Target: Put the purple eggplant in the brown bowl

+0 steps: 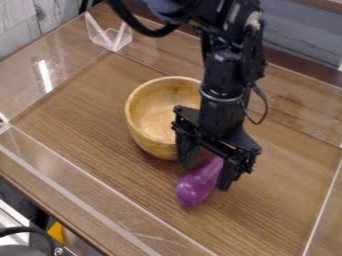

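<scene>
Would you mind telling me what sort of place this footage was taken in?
Probably a robot lab workcell: a wood-grain table ringed by clear plastic walls, with a black arm over a toy purple eggplant and brown bowl.

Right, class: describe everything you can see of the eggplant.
The eggplant is small, glossy purple and plump, like plastic. It lies on the wooden table just in front of the bowl, outside it. Its upper end is hidden behind the gripper, whose open jaws straddle it; contact cannot be told.
</scene>
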Controlling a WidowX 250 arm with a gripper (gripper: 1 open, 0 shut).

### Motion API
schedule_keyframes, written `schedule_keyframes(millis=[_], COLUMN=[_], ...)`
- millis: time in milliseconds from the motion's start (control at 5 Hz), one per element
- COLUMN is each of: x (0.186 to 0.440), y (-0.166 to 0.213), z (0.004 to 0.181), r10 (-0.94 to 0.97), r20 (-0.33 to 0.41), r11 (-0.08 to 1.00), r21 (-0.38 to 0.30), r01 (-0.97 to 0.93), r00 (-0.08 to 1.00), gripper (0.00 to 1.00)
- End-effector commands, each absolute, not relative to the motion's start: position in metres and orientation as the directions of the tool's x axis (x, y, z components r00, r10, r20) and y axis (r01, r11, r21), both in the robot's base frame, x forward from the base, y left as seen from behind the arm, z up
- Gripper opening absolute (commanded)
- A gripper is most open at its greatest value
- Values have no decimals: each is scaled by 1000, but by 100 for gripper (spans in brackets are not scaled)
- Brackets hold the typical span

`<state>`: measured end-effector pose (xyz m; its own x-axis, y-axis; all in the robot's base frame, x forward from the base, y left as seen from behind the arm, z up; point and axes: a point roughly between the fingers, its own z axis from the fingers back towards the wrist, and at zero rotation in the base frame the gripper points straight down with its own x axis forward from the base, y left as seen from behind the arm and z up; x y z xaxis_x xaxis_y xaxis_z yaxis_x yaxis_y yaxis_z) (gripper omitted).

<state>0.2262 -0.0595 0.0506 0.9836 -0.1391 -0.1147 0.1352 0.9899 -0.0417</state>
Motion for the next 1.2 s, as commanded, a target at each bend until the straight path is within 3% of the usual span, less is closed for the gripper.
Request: schedule_keyframes(millis=[0,200,1000], x=[232,232,237], y=[-63,-60,-51], z=[48,48,75], r10=[-147,-146,-159], r20=[-80,-81,-72], r11=[989,989,987], r21=[-37,-29,16], r01=[145,144,160], r00=[986,986,985], gripper=[100,0,0])
